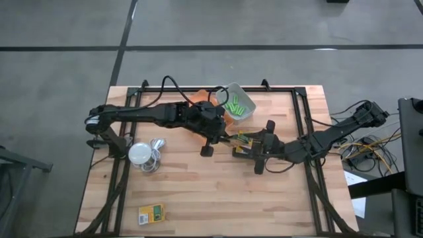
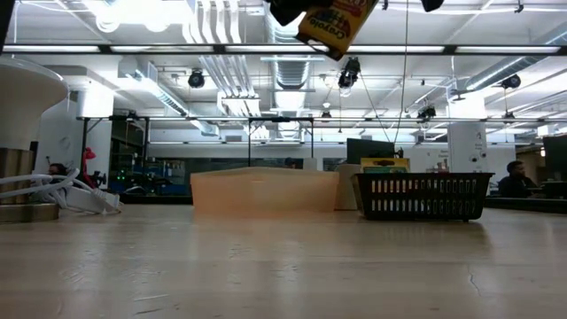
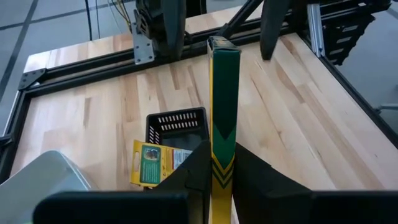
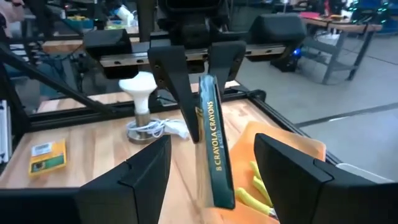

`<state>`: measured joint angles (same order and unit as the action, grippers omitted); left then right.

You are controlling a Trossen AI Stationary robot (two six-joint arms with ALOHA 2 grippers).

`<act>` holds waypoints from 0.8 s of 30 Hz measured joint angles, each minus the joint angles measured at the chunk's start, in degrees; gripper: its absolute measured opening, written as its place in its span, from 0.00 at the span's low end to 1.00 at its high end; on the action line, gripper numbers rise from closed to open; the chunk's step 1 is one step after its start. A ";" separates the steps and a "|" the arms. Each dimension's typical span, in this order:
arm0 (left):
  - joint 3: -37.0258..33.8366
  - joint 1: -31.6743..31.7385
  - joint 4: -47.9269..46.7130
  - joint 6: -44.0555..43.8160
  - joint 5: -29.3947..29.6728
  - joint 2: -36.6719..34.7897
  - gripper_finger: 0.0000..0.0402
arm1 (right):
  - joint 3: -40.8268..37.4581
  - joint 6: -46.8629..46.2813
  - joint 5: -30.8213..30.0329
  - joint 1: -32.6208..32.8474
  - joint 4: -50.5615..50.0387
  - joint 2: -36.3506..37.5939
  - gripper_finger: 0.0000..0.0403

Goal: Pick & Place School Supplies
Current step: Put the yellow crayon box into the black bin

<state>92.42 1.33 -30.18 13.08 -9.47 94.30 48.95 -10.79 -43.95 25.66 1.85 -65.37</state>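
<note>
Crayon box [image 3: 224, 106] is sitting edge-on in the left pincer [image 3: 219, 177], fingers pinching it narrow at its lower end, held up off the desk [image 1: 198, 192] near mid-desk. Right pincer [image 4: 211, 168] is facing it with jaws standing wide, one finger either side of the box, not touching it as far as the right wrist view shows. Below the held box, a small black basket [image 3: 177, 127] is sitting on the desk with another yellow-green box [image 3: 149, 165] in it. A third box [image 1: 152, 213] is lying near the desk's front edge, well apart. Grey bin [image 1: 236, 102] is holding lime-green markers [image 1: 236, 106], with an orange bin [image 1: 201, 98] beside it. White round thing with coiled cable [image 1: 144, 155] is standing by the left arm.
</note>
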 joint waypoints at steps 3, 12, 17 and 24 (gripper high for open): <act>0.00 -0.23 -0.01 0.00 0.00 0.00 0.11 | 0.00 -0.03 1.00 -1.15 0.16 -1.07 0.56; -0.39 -0.32 -0.47 0.00 0.02 0.00 0.11 | 0.41 1.22 1.06 -1.68 0.46 -3.81 0.50; -1.80 -0.32 -0.54 0.00 0.02 0.00 0.11 | 0.44 0.48 0.92 -1.74 0.54 -3.75 0.45; -4.84 -0.32 -0.36 -1.18 0.06 -0.02 0.11 | 0.44 -0.34 8.16 -1.87 0.48 -3.75 0.34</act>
<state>87.58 1.02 -30.54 11.90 -9.41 94.28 49.39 -11.13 -35.79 23.79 2.33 -69.12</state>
